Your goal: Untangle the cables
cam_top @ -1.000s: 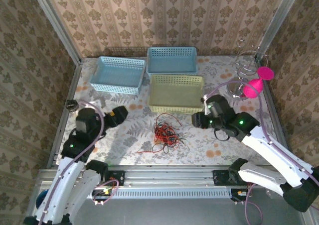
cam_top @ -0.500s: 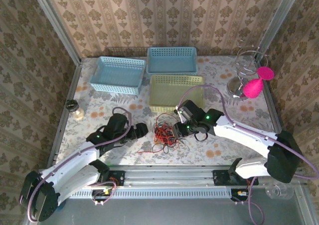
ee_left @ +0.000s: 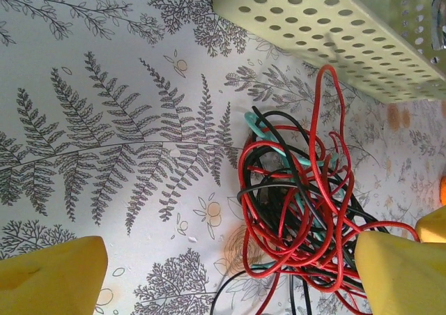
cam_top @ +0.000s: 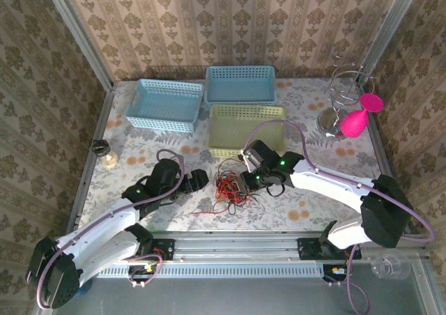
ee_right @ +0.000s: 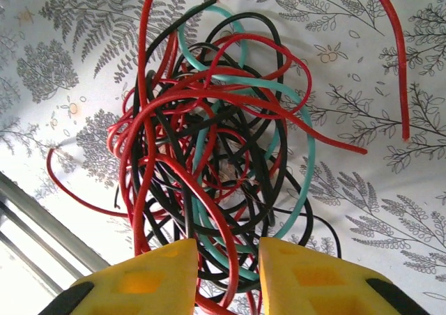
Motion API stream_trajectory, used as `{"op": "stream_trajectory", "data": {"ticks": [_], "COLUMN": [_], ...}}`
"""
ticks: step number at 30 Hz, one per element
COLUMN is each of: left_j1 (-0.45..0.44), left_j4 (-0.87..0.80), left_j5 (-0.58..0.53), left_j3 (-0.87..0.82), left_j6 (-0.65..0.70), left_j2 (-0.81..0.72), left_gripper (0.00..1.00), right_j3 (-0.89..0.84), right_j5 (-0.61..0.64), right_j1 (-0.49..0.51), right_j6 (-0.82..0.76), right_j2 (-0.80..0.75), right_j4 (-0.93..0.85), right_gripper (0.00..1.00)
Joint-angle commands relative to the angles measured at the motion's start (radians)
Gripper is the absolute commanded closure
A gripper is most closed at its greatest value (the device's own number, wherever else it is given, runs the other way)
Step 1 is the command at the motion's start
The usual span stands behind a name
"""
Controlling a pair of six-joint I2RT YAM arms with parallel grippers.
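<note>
Lying tangled: cables, one heap; baskets, three.

Fern-print cloth all over the worktop, brown damask wallpaper behind and on both sides. At the back, a light-blue basket on the left, a second blue basket just right of it and a bit farther back. Directly in front of that one, a pale yellow-green perforated basket. Over in the far right corner, a wire stand with a hot-pink hourglass-shaped thing just beside it. Small jar by the left edge. Clear glass off past the front rail, bottom right.
</note>
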Motion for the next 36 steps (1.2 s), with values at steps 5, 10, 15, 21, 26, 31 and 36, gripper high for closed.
{"op": "stream_trajectory", "data": {"ticks": [5,10,15,21,26,31,36], "left_j1": [-0.005,-0.005,-0.005,-0.004,-0.003,-0.003,-0.004], "left_j4": [-0.023,-0.037,-0.054,-0.053,-0.036,-0.032,-0.032], "left_j5": [-0.027,-0.042,-0.063,-0.065,-0.059,-0.057,-0.049], "left_j3": [0.007,-0.001,-0.001,-0.007,-0.019,-0.017,0.005], "left_j6": [-0.017,-0.022,-0.019,-0.021,-0.033,-0.035,-0.023], "left_j2": [-0.033,-0.069,-0.095,-0.1,-0.101,-0.101,-0.095], "left_gripper": [0.07,0.06,0.06,0.06,0.06,0.06,0.06], "right_j3": [0.018,0.045,0.094,0.209,0.318,0.423,0.546], "right_j5": [-0.049,-0.045,-0.018,0.062,0.139,0.187,0.242], "right_j1": [0.004,0.007,0.025,0.068,0.078,0.08,0.082], "right_j6": [0.015,0.02,0.02,-0.01,-0.051,-0.09,-0.128], "right_j2": [-0.005,-0.06,-0.13,-0.206,-0.239,-0.252,-0.248], "right_j4": [0.01,-0.013,-0.069,-0.159,-0.232,-0.276,-0.311], "right_gripper": [0.82,0.94,1.0,1.0,1.0,1.0,1.0]}}
